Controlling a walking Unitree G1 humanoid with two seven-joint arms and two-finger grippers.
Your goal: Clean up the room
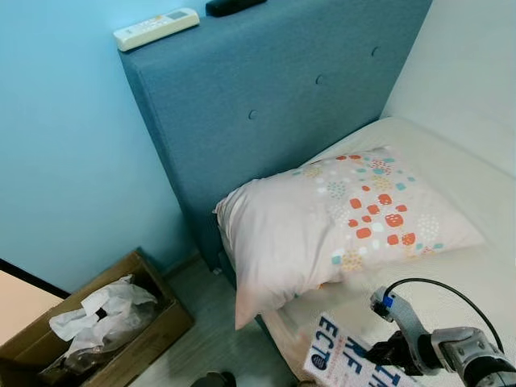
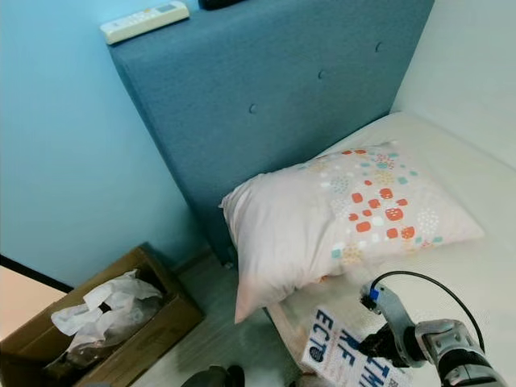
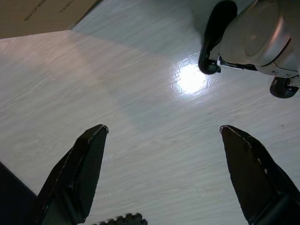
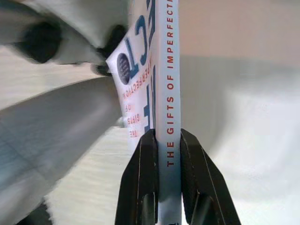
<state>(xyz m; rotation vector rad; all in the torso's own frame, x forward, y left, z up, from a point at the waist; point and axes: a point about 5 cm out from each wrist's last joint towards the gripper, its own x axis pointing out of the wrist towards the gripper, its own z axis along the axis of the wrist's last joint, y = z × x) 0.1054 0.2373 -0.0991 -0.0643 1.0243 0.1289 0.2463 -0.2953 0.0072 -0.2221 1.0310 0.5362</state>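
My right gripper (image 1: 385, 355) is shut on a white book (image 1: 347, 356) with blue and red lettering, holding it over the near corner of the bed (image 1: 476, 274). In the right wrist view the book's spine (image 4: 168, 93) stands clamped between the two black fingers (image 4: 140, 187). A patterned pillow (image 1: 339, 222) lies on the bed just beyond the book. My left gripper (image 3: 161, 173) hangs open over the pale wood floor (image 3: 140, 84), holding nothing.
A blue padded headboard (image 1: 274, 89) carries a white remote (image 1: 156, 27) and a dark object (image 1: 234, 6) on its top edge. A cardboard box (image 1: 153, 334) with crumpled paper (image 1: 101, 314) stands on the floor at the left. My own foot (image 3: 253, 37) is near the left gripper.
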